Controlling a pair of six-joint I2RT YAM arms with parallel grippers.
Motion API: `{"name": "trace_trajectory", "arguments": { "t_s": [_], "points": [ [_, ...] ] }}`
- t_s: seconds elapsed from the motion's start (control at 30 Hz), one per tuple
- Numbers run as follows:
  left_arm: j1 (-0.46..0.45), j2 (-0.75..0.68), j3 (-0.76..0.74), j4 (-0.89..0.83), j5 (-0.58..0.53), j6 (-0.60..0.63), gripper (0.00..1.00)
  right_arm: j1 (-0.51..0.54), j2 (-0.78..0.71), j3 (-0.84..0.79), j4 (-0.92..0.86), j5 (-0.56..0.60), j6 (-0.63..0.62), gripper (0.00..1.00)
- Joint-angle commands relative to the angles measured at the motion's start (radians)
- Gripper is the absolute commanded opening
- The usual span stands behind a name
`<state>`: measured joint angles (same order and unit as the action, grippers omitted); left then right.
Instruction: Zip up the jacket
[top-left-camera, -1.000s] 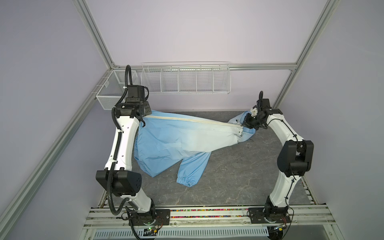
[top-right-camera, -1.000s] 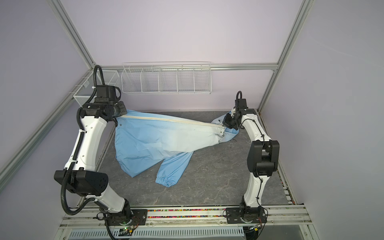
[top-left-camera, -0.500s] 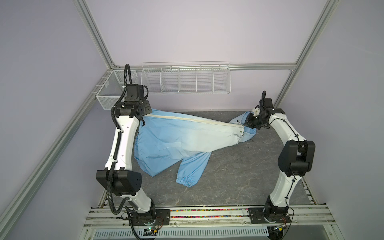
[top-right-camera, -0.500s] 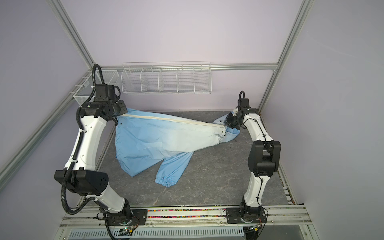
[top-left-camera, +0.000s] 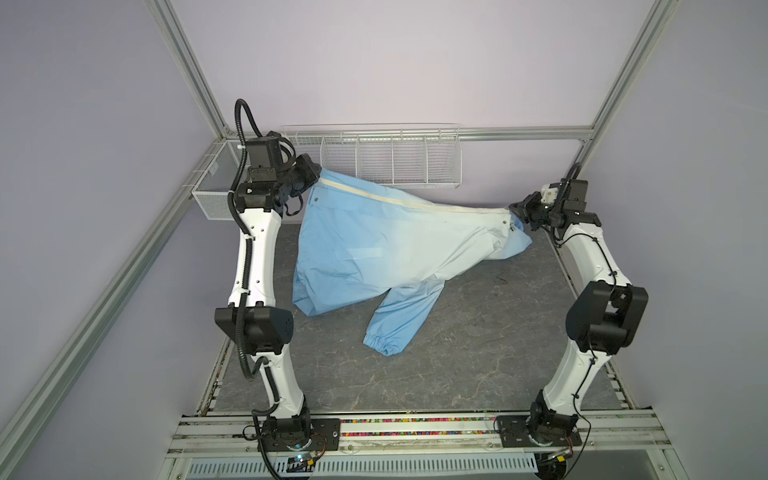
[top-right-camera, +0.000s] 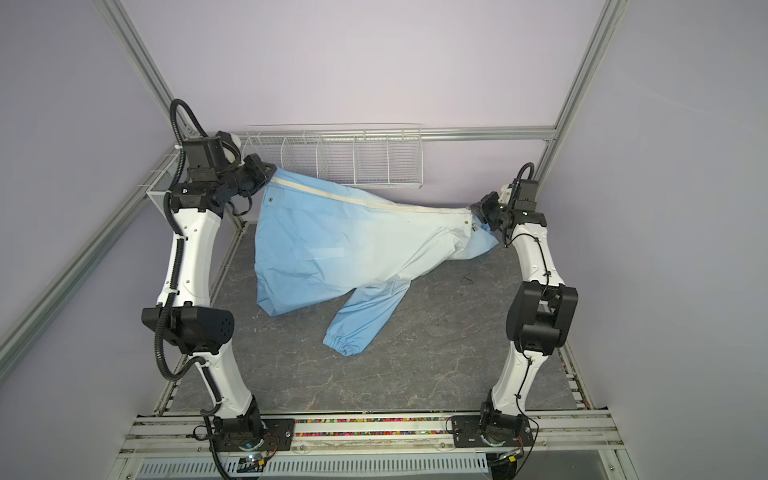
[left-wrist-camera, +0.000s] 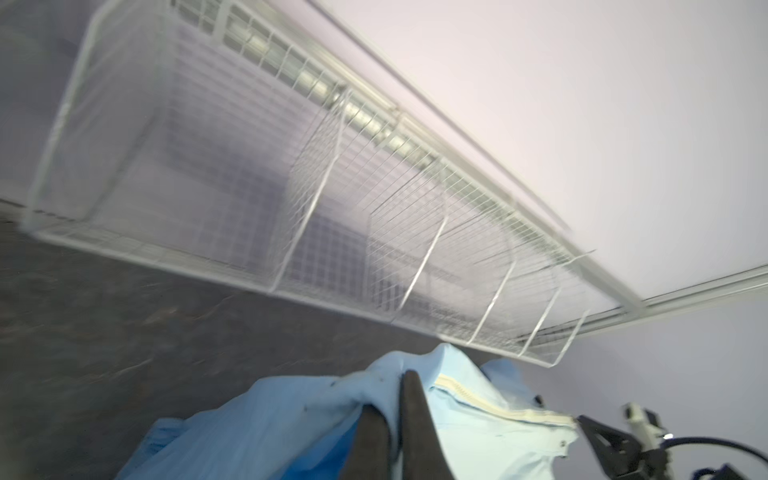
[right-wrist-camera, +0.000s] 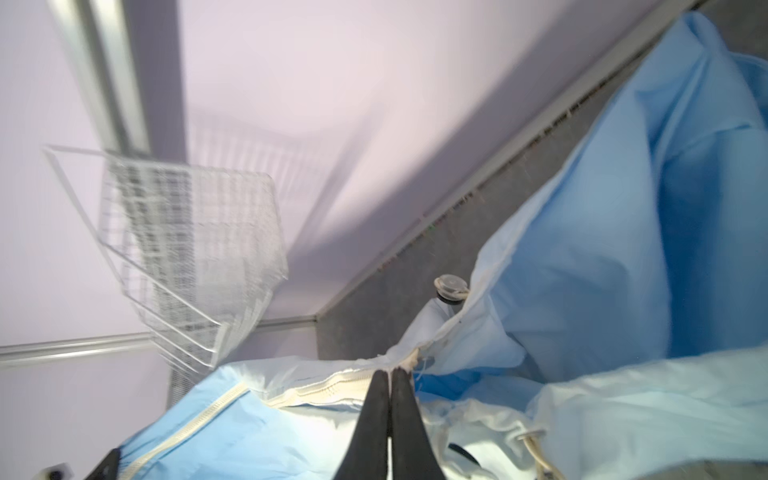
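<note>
Jacket (top-left-camera: 374, 249) hangs stretched between both grippers along the far side of the table (top-left-camera: 478, 332), its lower part and one sleeve (top-left-camera: 399, 320) draped on the near-left surface. Left gripper (top-left-camera: 313, 176) is at the far-left end and its fingertips are buried in fabric in both top views. The left wrist view shows the fingers (left-wrist-camera: 409, 415) nearly together with a fold of blue cloth pinched between them. Right gripper (top-left-camera: 515, 210) is at the right end, lower than the left. In the right wrist view its jaws are pressed tight on the cream end of the zipper (right-wrist-camera: 324, 388). From above the zipper (top-left-camera: 415, 203) reads as one taut cream band between the grippers, so I can't tell whether the teeth are meshed, and I can't make out a slider. The second sleeve is hidden, likely in the bunched blue fabric on the right. Both wrist views are motion-blurred, and a loop near the right fingers is too soft to identify. Count: one jacket, one zipper, one visible sleeve with gathered cuff, two arms. Snap studs: one shows clearly in the right wrist view (right-wrist-camera: 451, 284), and in a top view there is one near each end of the zipper. Two wire baskets: the long one (top-left-camera: 390, 162) on the far wall has five compartments and is partly covered by the jacket's far-left corner, and the small one (top-left-camera: 212, 183) at far left is partly behind the left arm.
</note>
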<state>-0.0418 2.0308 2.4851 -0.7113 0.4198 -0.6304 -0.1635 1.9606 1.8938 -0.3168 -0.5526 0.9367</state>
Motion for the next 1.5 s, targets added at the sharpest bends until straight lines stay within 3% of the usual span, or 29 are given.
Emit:
{"name": "trace_trajectory", "arguments": {
  "t_s": [0.0,0.1,0.17,0.27,0.37,0.5,0.6,0.7,0.8,0.97,1.23,1.27,1.3,1.4,1.47],
  "points": [
    [0.03,0.074,0.152,0.292,0.145,-0.261,0.0,-0.014,0.018,0.137,0.275,-0.05,0.183,0.08],
    [0.056,0.118,0.186,0.473,0.182,-0.432,0.0,-0.023,0.037,0.233,0.298,-0.044,0.207,0.07],
    [0.068,0.114,0.185,0.479,0.192,-0.473,0.0,-0.03,0.041,0.255,0.308,-0.05,0.214,0.07],
    [0.072,0.053,0.094,0.401,0.256,-0.404,0.0,-0.04,0.018,0.201,0.281,-0.072,0.177,0.07],
    [0.072,-0.113,-0.239,0.392,0.312,-0.33,0.0,-0.046,-0.043,0.045,0.236,-0.09,0.098,0.07],
    [0.071,-0.367,-0.75,0.386,0.288,-0.223,0.0,-0.045,-0.141,-0.206,0.095,-0.076,-0.077,0.07],
    [0.071,-0.472,-0.998,0.276,0.228,-0.144,0.0,-0.046,-0.19,-0.381,0.005,-0.046,-0.186,0.08],
    [0.072,-0.512,-1.137,0.15,0.138,-0.062,0.0,-0.046,-0.2,-0.475,-0.127,0.009,-0.291,0.07],
    [0.073,-0.507,-1.19,0.055,0.019,0.028,0.0,-0.046,-0.182,-0.495,-0.284,0.095,-0.406,0.07],
    [0.075,-0.431,-1.156,-0.085,-0.121,0.131,0.0,-0.047,-0.157,-0.484,-0.434,0.215,-0.51,0.07],
    [0.077,-0.378,-1.153,-0.036,-0.257,0.149,0.0,-0.047,-0.07,-0.453,-0.457,0.239,-0.532,0.08],
    [0.077,-0.371,-1.15,-0.036,-0.269,0.149,0.0,-0.047,-0.058,-0.443,-0.464,0.241,-0.534,0.13],
    [0.076,-0.364,-1.144,-0.042,-0.284,0.148,0.08,-0.047,-0.049,-0.429,-0.475,0.249,-0.536,0.22],
    [0.077,-0.364,-1.132,-0.076,-0.345,0.152,0.49,-0.05,-0.054,-0.404,-0.502,0.295,-0.539,0.51],
    [0.077,-0.383,-1.124,-0.097,-0.393,0.153,0.68,-0.054,-0.077,-0.398,-0.51,0.322,-0.539,0.64]
  ]
}}
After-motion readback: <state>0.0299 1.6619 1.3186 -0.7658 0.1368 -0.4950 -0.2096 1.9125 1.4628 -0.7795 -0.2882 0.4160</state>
